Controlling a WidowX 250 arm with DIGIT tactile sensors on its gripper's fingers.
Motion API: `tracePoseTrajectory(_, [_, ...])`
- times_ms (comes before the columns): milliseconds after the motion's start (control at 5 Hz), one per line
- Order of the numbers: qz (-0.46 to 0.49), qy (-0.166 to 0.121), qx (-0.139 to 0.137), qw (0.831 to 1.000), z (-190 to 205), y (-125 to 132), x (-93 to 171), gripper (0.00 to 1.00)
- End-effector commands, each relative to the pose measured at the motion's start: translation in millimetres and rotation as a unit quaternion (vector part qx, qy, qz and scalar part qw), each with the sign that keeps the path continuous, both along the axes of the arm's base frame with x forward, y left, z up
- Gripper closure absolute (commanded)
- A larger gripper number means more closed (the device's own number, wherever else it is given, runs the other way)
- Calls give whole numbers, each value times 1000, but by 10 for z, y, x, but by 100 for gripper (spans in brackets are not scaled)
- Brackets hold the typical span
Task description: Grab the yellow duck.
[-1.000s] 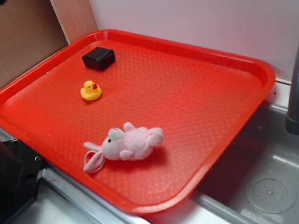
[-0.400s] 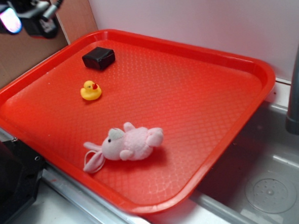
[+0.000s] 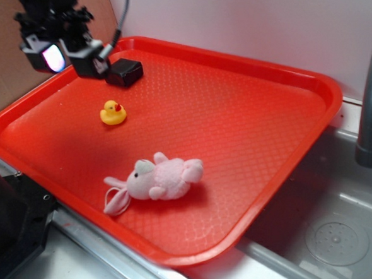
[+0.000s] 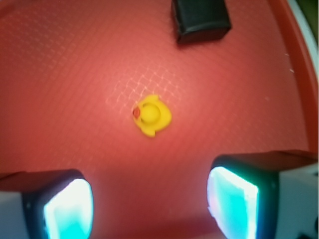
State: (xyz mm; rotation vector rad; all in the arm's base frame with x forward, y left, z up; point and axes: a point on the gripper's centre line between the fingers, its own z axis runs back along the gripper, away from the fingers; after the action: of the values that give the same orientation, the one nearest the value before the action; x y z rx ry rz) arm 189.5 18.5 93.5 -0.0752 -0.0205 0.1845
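Exterior view is showing the gripper point(image 3: 67, 55) coming in from the upper left: a second ago it was out of sight, moments later at the top corner, and now it is hanging lower over the far-left part of the red tray point(image 3: 309, 81), close to the black block point(image 3: 122, 72). The yellow duck point(image 3: 112, 112) is sitting untouched where it was, just in front of the block (the pink plush bunny point(image 3: 157, 179) is lying well apart, nearer the front rim). Wrist view is putting the duck point(image 4: 152, 115) ahead of the wide-spread, empty fingers point(image 4: 234, 201), so the approach is looking lined up, with descent still pending
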Motion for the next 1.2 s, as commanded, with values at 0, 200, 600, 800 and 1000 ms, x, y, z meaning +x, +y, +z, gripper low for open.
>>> tracePoseTrajectory(0, [-3, 11, 17, 1000, -331, 59, 133, 0])
tracePoseTrajectory(200, [1, 29, 17, 999, -521, 94, 218, 0])
tracePoseTrajectory(600, [-1, 44, 46, 998, -705, 18, 242, 38])
tracePoseTrajectory(800, [9, 41, 47, 998, -682, 4, 233, 100])
tracePoseTrajectory(1000, [19, 41, 57, 997, -628, 24, 228, 100])
